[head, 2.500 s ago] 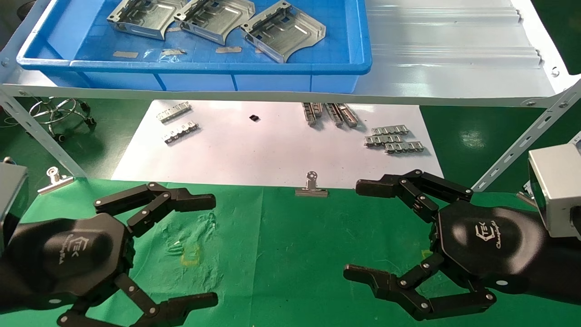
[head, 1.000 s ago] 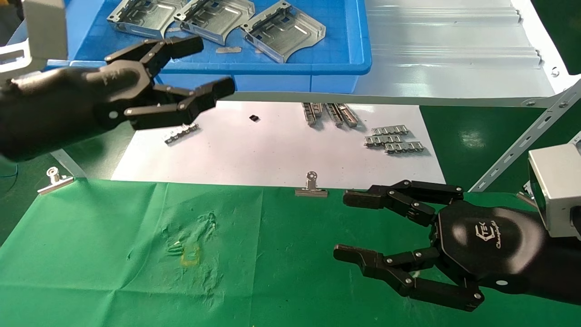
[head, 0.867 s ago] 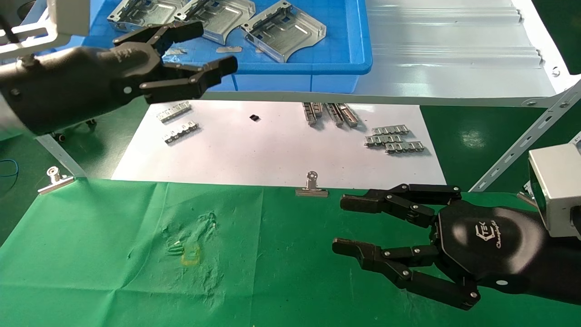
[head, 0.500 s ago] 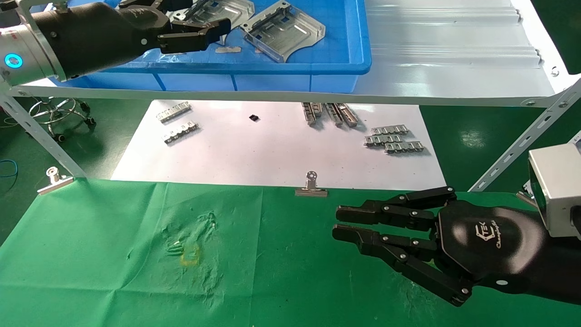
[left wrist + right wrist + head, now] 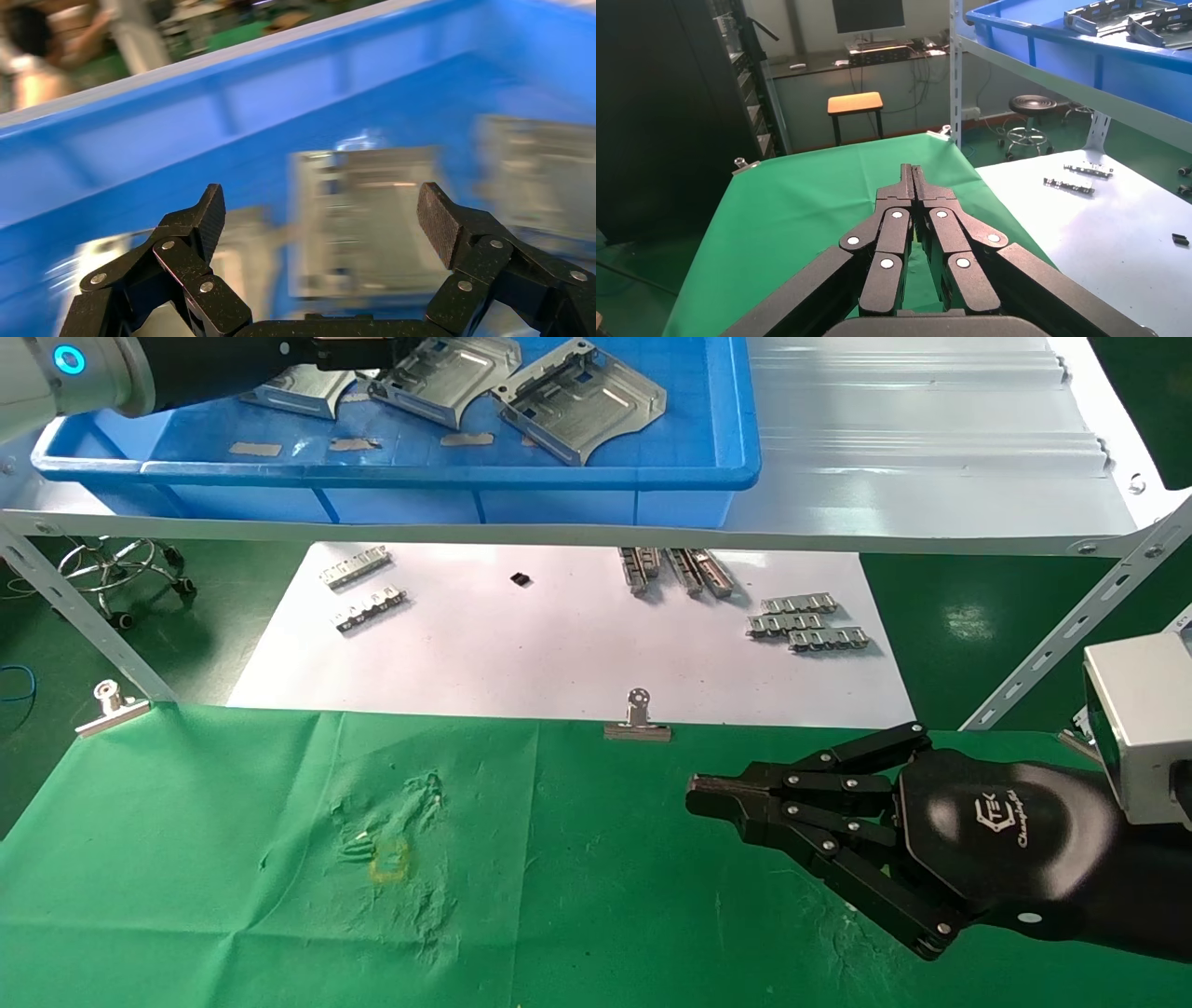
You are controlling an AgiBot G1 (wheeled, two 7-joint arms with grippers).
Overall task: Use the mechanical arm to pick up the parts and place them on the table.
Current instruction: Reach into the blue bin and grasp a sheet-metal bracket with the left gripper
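Spread wide over the blue bin (image 5: 466, 477) at the frame's upper left, the left gripper (image 5: 320, 217) is held above the parts (image 5: 365, 217) with nothing grasped. The right gripper (image 5: 712, 795) is seen clenched over the table (image 5: 559, 896), lower right.

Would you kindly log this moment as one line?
left claw: open over parts in blue bin | right claw: shut, above table
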